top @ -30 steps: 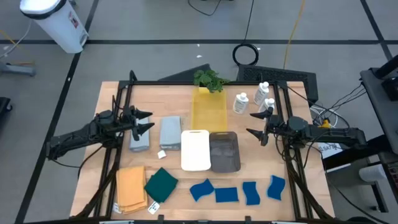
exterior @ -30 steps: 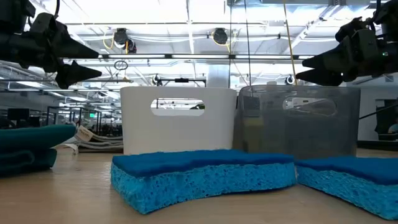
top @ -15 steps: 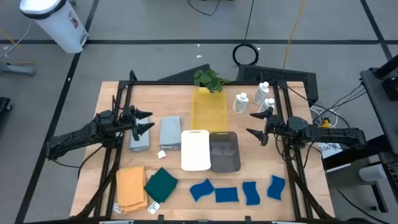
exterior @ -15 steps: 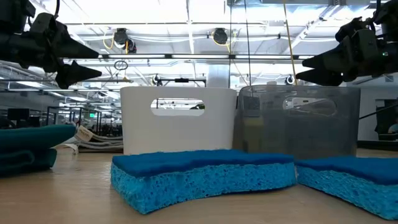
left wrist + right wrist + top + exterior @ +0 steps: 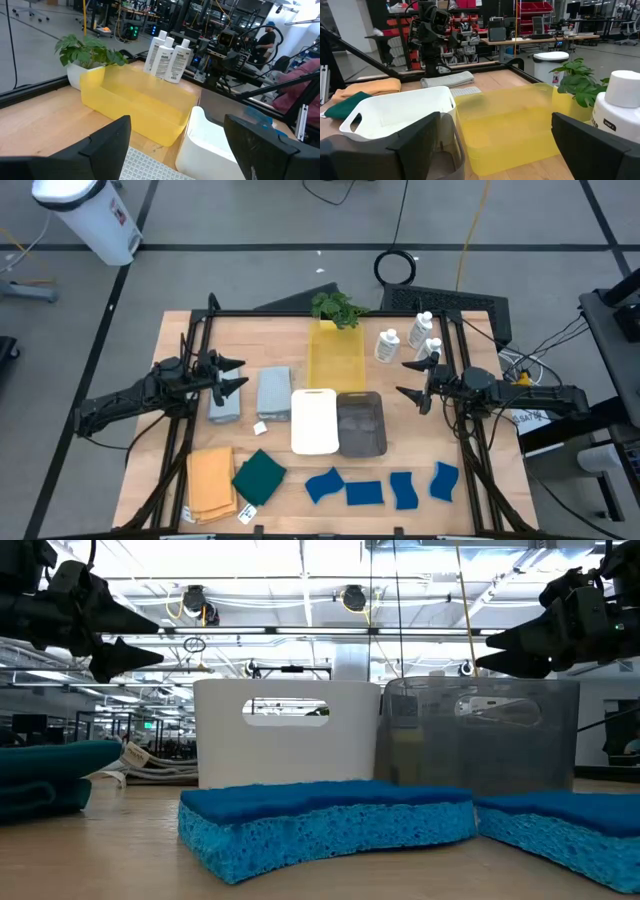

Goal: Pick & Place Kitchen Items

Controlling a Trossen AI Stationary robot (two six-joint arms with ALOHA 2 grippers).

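Both claws are hanging open and empty, left gripper (image 5: 236,376) held still high above the grey cloth (image 5: 273,392), likely soft and limp: pinching mid-fold looks best.

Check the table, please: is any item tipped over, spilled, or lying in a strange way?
Nothing is spilled or tipped. The white bottles stand upright, the three bins sit together, and the blue sponges lie in a loose row, slightly askew. Both grippers, left gripper and right gripper, are open and empty.
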